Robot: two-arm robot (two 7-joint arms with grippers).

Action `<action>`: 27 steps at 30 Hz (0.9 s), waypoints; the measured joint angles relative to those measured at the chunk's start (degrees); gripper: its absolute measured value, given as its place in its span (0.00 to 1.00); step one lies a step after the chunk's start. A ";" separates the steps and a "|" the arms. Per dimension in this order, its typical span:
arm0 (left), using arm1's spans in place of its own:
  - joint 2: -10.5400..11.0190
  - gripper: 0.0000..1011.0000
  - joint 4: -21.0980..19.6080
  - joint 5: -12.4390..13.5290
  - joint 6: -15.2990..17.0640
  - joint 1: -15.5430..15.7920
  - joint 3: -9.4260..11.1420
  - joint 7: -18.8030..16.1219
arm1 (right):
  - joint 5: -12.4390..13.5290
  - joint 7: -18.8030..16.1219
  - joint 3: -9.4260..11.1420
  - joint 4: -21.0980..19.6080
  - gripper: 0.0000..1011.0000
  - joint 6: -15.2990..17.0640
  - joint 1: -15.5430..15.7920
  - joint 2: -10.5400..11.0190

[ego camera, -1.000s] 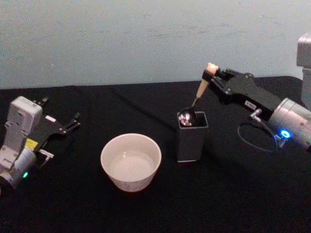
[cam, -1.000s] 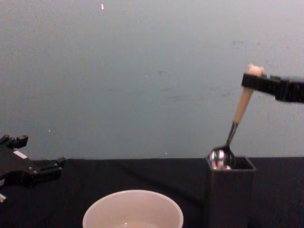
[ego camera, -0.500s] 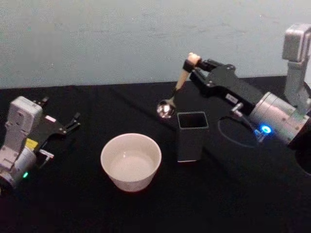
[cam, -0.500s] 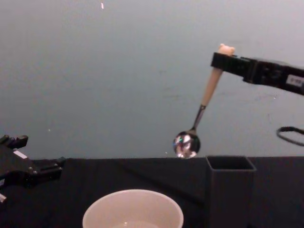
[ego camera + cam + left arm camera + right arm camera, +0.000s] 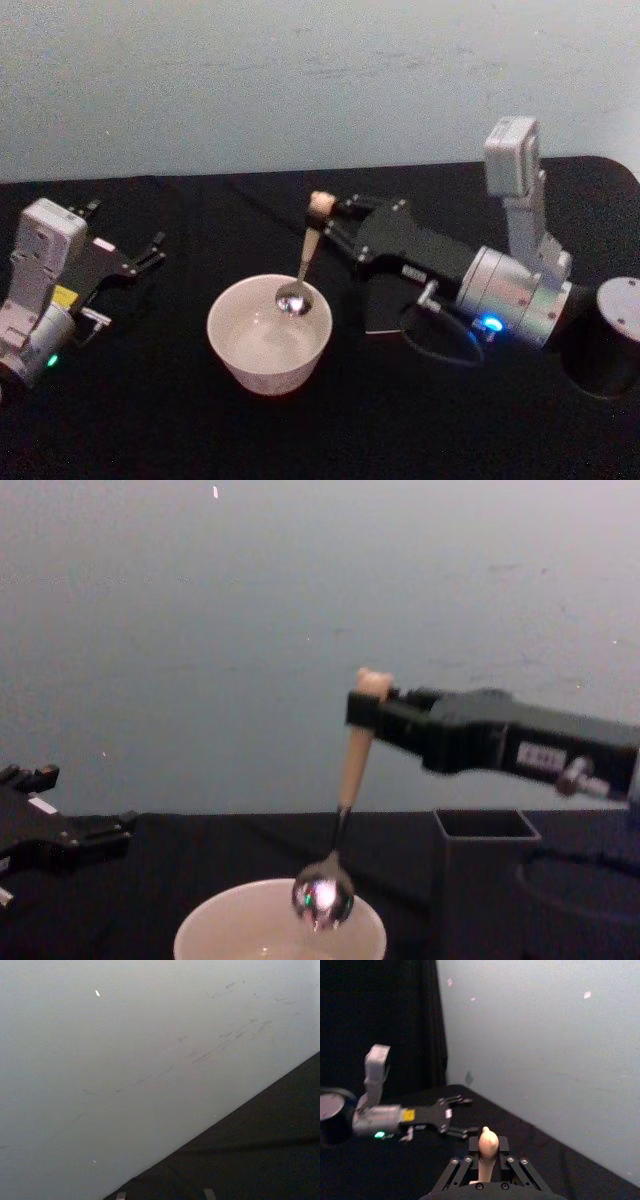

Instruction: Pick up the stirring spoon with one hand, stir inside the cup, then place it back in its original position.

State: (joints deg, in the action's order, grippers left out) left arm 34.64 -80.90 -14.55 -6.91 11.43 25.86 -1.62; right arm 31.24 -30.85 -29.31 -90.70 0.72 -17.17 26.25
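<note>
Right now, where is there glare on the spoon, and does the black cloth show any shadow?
Chest view: bright glare on the bowl of the stirring spoon, at the mouth of the cup. Head view: a weaker glint there; the black table shows no clear shadow.

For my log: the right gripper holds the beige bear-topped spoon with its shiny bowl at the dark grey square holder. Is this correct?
No: in the chest view the right gripper holds the beige bear-topped spoon with its bowl at the round cream-white cup.
</note>
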 joint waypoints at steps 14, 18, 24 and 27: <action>0.00 0.99 0.00 0.00 0.00 0.00 0.00 0.00 | -4.27 -3.03 -3.66 2.08 0.21 -1.95 0.11 -0.10; 0.00 0.99 0.00 0.00 0.00 0.00 0.00 0.00 | -4.80 -3.65 -4.45 2.38 0.21 -1.92 0.13 -0.51; 0.00 0.99 0.00 0.00 0.00 0.00 0.00 0.00 | -5.55 -3.88 -5.44 2.98 0.21 -1.88 -0.16 -1.54; 0.00 0.99 0.00 0.00 0.00 0.00 0.00 0.00 | -6.39 -3.73 -6.02 3.60 0.21 -1.97 -0.52 -2.38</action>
State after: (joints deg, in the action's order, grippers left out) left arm 34.65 -80.90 -14.55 -6.91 11.43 25.86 -1.62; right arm 24.85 -34.58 -35.33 -87.10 -1.24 -17.70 23.87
